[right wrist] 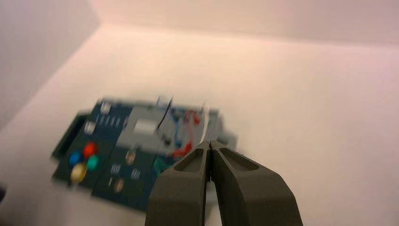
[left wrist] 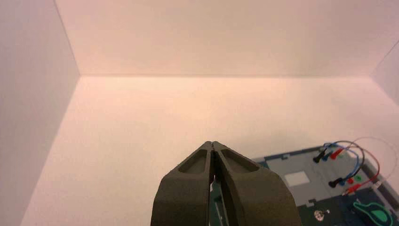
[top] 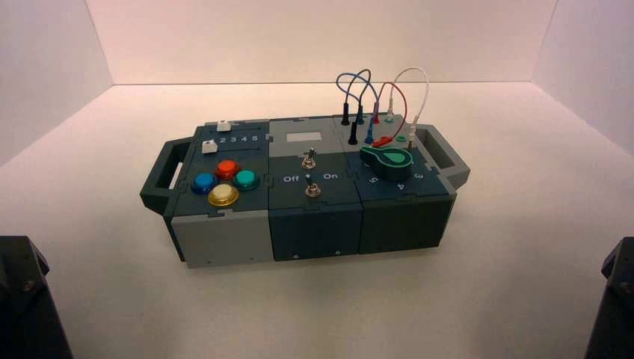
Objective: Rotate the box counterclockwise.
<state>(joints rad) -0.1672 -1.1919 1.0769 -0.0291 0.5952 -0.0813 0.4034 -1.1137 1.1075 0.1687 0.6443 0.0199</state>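
You are holding the left gripper [left wrist: 212, 143] with its fingertips pressed together on nothing, and the right gripper [right wrist: 210, 142] with its fingers closed and empty as well. The box [top: 315, 231] is sitting ahead of and between the two sets of fingers, touching neither: its left handle [top: 154, 196] is lying forward and inward of your left fingers, its right handle [top: 457, 173] forward and inward of your right ones.

If you are reaching in with fingers closed like this, you are risking a bump against a handle instead of a grip, so the box would probably be sliding away rather than turning. If you are pushing at one end only, the whole box may be drifting sideways, since nothing is steadying the other end. The looped wires [top: 427, 89] are standing up near the right handle, on your right fingers' inward side; coming in too high or too far inward could be snagging a loop and pulling out a plug. Swinging your left fingers in over the coloured buttons [top: 223, 194] could be pressing one by accident, so keeping low and outside the handles is looking safer.
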